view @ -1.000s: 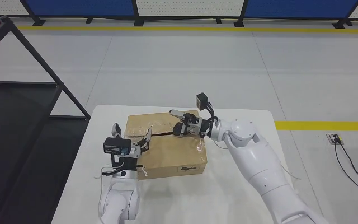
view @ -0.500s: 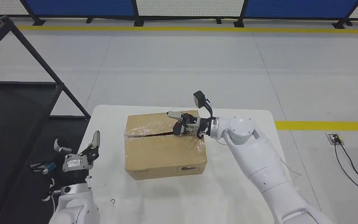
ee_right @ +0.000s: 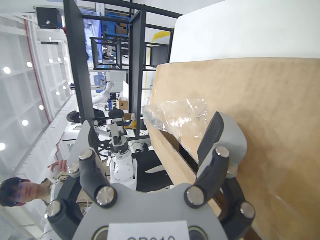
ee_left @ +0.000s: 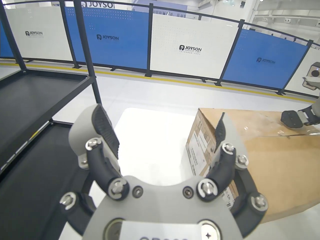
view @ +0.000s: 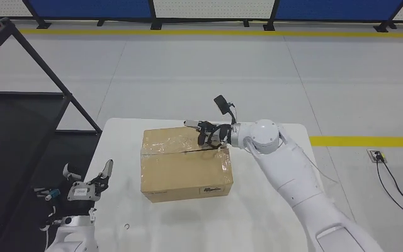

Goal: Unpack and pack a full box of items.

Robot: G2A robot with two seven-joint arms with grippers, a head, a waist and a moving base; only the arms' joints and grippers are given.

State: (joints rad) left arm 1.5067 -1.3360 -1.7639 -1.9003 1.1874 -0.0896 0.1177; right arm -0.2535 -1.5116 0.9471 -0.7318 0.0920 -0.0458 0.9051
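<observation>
A brown cardboard box (view: 186, 167) stands in the middle of the white table (view: 264, 208), its top flaps closed under clear tape. The tape is crumpled and loose (ee_right: 180, 116) near the seam (ee_right: 183, 151), which gapes slightly. My right gripper (view: 199, 133) is open over the box's far flap; one finger (ee_right: 212, 133) lies above the flap near the seam, the other (ee_right: 90, 136) past the far edge. My left gripper (view: 87, 171) hangs open and empty off the table's left front corner, with the box (ee_left: 270, 151) off to one side of it.
A black metal shelf rack (view: 38, 126) stands left of the table, close to my left gripper (ee_left: 162, 126). A small dark ring-like scrap (view: 128, 228) lies on the table's front left. Blue and white fence panels (view: 88, 7) line the back.
My left gripper has pulled away from the box's left front corner to beyond the table's left edge. My right gripper has shifted toward the box's far edge and turned.
</observation>
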